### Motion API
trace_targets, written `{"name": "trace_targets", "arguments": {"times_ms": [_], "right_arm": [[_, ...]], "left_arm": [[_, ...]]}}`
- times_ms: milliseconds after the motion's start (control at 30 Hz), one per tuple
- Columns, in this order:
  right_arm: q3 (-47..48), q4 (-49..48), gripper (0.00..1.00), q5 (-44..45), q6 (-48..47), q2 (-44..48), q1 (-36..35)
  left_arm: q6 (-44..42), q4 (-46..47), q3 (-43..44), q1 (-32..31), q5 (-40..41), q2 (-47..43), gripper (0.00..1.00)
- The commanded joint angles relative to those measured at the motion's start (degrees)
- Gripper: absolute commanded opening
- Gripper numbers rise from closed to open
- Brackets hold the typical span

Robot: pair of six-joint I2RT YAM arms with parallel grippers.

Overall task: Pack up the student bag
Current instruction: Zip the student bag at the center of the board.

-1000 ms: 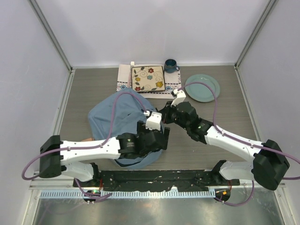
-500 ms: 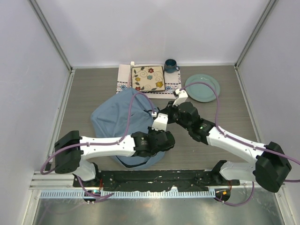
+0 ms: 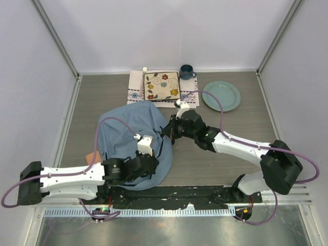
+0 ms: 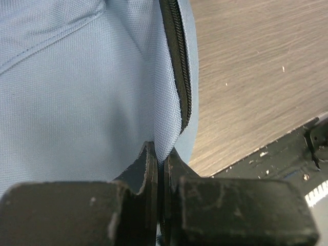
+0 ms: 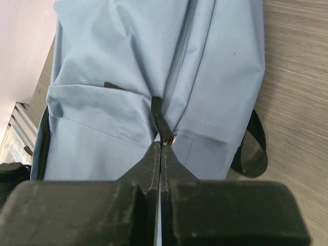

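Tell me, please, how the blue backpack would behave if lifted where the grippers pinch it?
Probably floppy: the student bag lies creased and slumped, so it would likely sag around the left gripper, shut on a thin fabric fold. It looks slack, so probably light. Pulled by the zipper tab in the right gripper, the cloth would likely bunch first.

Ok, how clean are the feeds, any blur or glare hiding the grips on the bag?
Top external: even light, no glare, student bag sharp, only faint shadows. Left wrist: zipper and weave crisp, left gripper near the lens blurred and dark. Right wrist: fabric in focus, right gripper soft and nearly black, top left corner washed out pale.
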State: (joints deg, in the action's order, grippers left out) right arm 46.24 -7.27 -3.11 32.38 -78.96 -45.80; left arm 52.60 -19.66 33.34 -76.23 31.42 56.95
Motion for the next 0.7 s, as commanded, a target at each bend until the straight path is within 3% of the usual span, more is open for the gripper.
{"name": "trace_targets", "arguments": {"times_ms": [0,400,533,567,633,667], "right_arm": [[6.67,-11.62,0.01,6.72,0.66,-2.69,2.65],[11.15,-10.84,0.01,7.68,1.01,-8.75,3.44],[11.33,-12.33,0.01,6.98,1.63,-10.16,3.79],[11.33,-11.9,0.01,6.89,1.55,-10.08,3.7],[10.72,-11.02,0.15,7.42,1.46,-8.59,3.79],[10.28,-9.8,0.34,7.68,1.28,-7.71,3.79]], "left_arm": [[2.07,-4.68,-4.07,-1.82,-10.41,-4.12,0.0],[0.75,-3.54,-5.39,-2.61,-16.12,-2.37,0.0],[1.89,-5.2,-6.54,-3.14,-14.12,-3.95,0.0],[2.24,-6.69,-4.97,-3.14,-12.97,-4.21,0.11],[2.59,-10.64,-3.03,-3.14,-7.97,-4.39,0.38],[2.68,-11.62,-0.93,-3.14,-5.86,-4.3,0.68]]}}
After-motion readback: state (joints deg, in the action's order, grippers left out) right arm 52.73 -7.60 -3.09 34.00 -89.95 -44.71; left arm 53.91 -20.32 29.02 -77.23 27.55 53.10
